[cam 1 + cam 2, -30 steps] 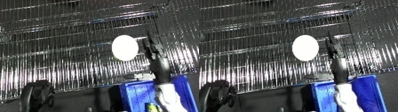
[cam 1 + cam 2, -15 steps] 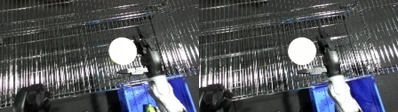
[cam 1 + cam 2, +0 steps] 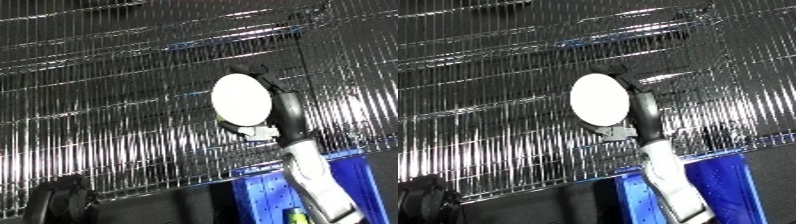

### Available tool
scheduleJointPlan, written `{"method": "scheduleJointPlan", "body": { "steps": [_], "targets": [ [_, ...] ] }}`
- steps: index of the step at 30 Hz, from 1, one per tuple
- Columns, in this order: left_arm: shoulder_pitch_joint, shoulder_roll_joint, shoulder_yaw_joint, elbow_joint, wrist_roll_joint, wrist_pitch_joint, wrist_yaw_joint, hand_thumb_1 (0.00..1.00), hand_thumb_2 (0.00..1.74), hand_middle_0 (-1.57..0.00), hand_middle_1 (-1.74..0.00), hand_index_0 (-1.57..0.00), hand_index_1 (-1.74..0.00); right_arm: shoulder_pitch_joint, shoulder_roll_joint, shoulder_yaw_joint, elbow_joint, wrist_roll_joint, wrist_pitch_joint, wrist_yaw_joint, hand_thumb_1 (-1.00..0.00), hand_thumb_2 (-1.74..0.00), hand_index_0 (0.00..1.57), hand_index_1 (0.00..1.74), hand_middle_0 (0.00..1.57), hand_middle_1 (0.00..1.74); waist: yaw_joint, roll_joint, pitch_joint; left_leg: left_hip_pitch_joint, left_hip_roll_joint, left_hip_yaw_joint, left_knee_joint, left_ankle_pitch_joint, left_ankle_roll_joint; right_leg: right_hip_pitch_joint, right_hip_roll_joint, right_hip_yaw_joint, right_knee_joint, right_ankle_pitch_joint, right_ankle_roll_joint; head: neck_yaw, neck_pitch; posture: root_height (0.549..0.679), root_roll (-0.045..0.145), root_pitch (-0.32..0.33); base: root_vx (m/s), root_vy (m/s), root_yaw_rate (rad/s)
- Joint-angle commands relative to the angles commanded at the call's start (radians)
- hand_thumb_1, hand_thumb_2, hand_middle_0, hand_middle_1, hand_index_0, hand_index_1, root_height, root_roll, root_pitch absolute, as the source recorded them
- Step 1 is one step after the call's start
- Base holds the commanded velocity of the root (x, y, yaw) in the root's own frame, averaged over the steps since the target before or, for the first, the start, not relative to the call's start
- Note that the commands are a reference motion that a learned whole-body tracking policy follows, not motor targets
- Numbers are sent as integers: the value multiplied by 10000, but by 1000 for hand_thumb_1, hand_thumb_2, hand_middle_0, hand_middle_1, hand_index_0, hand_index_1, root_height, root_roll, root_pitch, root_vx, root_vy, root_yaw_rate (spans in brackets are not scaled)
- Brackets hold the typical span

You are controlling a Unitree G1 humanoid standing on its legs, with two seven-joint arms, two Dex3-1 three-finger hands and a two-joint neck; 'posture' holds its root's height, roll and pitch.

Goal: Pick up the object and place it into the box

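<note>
A white oval disc (image 3: 242, 99) stands on wire shelving, seen from above. My right hand (image 3: 286, 109) is shut on it, with black fingers curled around its right edge and behind it. The white forearm (image 3: 309, 175) rises from the lower right. Below the disc, at the lower right, stands the blue bin (image 3: 265, 194); the forearm crosses over it. A dark rounded shape (image 3: 60, 201) sits at the lower left edge, seemingly my left hand, too dim to read.
Chrome wire shelving (image 3: 107, 100) fills the whole background, its racks slanting across the view. A small yellowish item (image 3: 298, 216) lies inside the bin. The floor below the shelving is dark.
My right hand has now closed on the disc and has moved slightly left and up. The whole view has shifted a little with the camera.
</note>
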Motion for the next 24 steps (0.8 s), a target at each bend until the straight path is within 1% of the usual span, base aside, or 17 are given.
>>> {"method": "scheduleJointPlan", "body": {
  "steps": [1,7,11,14,16,20,24],
  "targets": [
    [34,3,1,-15,11,-7,-6,1000,1740,-1570,-1740,-1570,-1740,44,8,1,-23,4,22,-33,-850,-1479,1334,1479,1334,1479,-2,-9,0,46,-1,1,-51,15,-5,52,6,-10,-51,8,-5,28,3,593,45,164,1,-26,1],
    [280,13,63,-112,82,-80,-39,1000,1740,-1570,-1740,-1570,-1740,429,36,-113,-365,-112,-41,-265,-850,-1479,1334,1479,1334,1479,-83,-73,0,333,44,-8,-317,100,-51,375,48,-17,-315,60,-13,-6,56,598,46,156,1,-18,-31],
    [659,14,179,-274,173,-266,19,1000,1740,-1570,-1740,-1570,-1740,1085,70,-334,-1539,-677,105,-591,-850,-1479,1334,1479,1334,1479,-241,-162,0,560,94,-15,-547,155,-70,582,113,36,-486,84,-2,-322,44,602,45,150,0,-4,-101],
    [1043,-16,294,-379,303,-439,31,1000,1740,-1570,-1740,-1570,-1740,1846,133,-517,-2769,-1277,257,-860,-850,-1479,1334,1479,1334,1479,-431,-255,0,777,170,9,-735,184,-80,767,190,114,-640,115,15,-459,4,605,45,144,3,-3,-138],
    [1254,-86,421,-418,404,-514,24,1000,1740,-1570,-1740,-1570,-1740,2318,170,-688,-3389,-1559,244,-900,-850,-1479,1334,1479,1334,1479,-569,-324,0,951,237,38,-838,188,-91,927,230,175,-775,146,28,-561,-47,607,45,138,6,1,-174],
    [1496,-191,707,-421,545,-583,-23,1000,1740,-1570,-1740,-1570,-1740,3036,207,-1057,-4240,-1691,7,-911,-850,-1479,1334,1479,1334,1479,-817,-459,0,1309,370,115,-1018,170,-124,1271,268,279,-1080,221,69,-589,-44,611,46,127,1,-2,-187],
    [1657,-182,936,-406,587,-600,-110,1000,1740,-1570,-1740,-1570,-1740,3590,217,-1371,-4832,-1680,-241,-1044,-850,-1479,1334,1479,1334,1479,-1030,-560,0,1559,480,210,-1032,88,-135,1548,293,361,-1286,286,93,-469,-117,613,47,115,-9,-18,-182]
  ]
}}
